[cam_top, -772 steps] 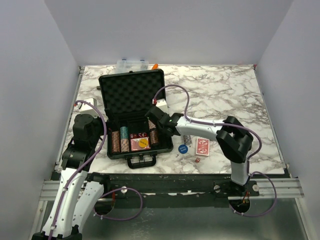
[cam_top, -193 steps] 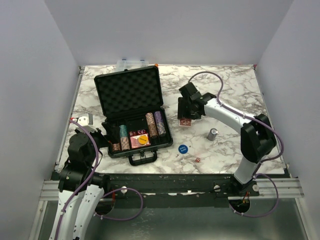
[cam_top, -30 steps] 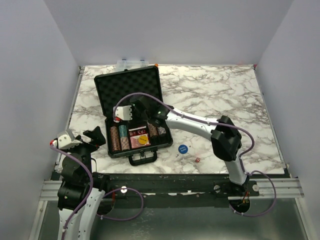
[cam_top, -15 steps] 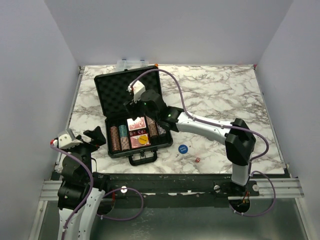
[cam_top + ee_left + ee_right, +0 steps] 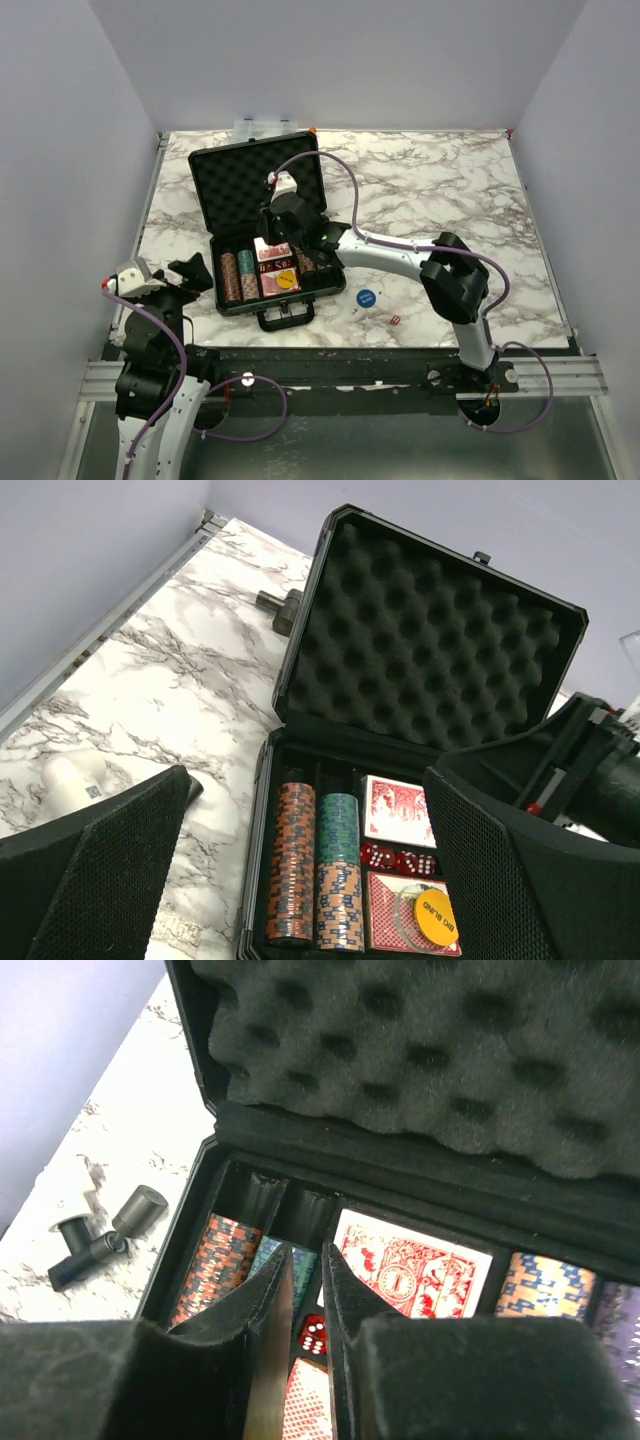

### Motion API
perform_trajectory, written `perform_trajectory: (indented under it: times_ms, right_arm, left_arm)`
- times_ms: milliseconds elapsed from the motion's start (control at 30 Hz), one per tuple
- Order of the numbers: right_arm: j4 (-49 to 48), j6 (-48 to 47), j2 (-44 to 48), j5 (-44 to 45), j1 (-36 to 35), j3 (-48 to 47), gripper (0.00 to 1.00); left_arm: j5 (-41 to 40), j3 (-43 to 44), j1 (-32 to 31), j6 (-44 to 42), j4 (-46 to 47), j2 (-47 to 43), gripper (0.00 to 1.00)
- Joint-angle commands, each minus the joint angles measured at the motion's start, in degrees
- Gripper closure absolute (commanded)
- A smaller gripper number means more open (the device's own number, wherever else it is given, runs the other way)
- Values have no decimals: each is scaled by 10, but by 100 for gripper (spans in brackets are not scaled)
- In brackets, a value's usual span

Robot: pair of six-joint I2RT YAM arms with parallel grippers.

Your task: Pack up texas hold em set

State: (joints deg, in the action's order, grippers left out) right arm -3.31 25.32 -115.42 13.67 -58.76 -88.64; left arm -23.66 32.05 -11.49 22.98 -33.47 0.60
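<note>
The black foam-lined briefcase [image 5: 255, 185] lies open at the left of the table, handle toward me. It holds chip stacks [image 5: 238, 277], a red-backed deck [image 5: 272, 251], a second deck under a yellow button [image 5: 284, 283], and red dice [image 5: 400, 860]. My right gripper [image 5: 281, 222] hovers over the case's middle, its jaws nearly together and empty; in the right wrist view [image 5: 306, 1258] a die [image 5: 312, 1338] shows through the gap beside the deck [image 5: 410, 1265]. My left gripper [image 5: 170, 280] is open and empty left of the case. The blue button [image 5: 366, 297] and tiny red dice [image 5: 394, 320] lie on the marble.
A clear plastic box [image 5: 265, 126] and an orange-tipped item [image 5: 311, 131] sit behind the case's lid. Dark cylinders [image 5: 140, 1210] and a white object [image 5: 75, 775] lie left of the case. A small white piece [image 5: 357, 311] lies by the blue button.
My right gripper has swung from the case's right side to over its middle. A red-backed deck now lies in the upper middle slot. The left arm has moved left.
</note>
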Motion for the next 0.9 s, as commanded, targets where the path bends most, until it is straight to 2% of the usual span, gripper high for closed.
perform_trajectory:
  times_ms: [0, 167, 400, 867]
  right_arm:
    - [16, 69, -24, 14, 7, -15, 83]
    - [32, 86, -50, 17, 13, -34, 99]
    - [60, 106, -76, 40, 22, -50, 99]
    - [77, 118, -123, 32, 38, -82, 99]
  left_arm:
    - [17, -5, 0, -8, 6, 2, 1]
    - [21, -6, -1, -10, 7, 2, 1]
    - [21, -7, 0, -12, 7, 1, 1]
    - [24, -8, -1, -12, 8, 1, 1]
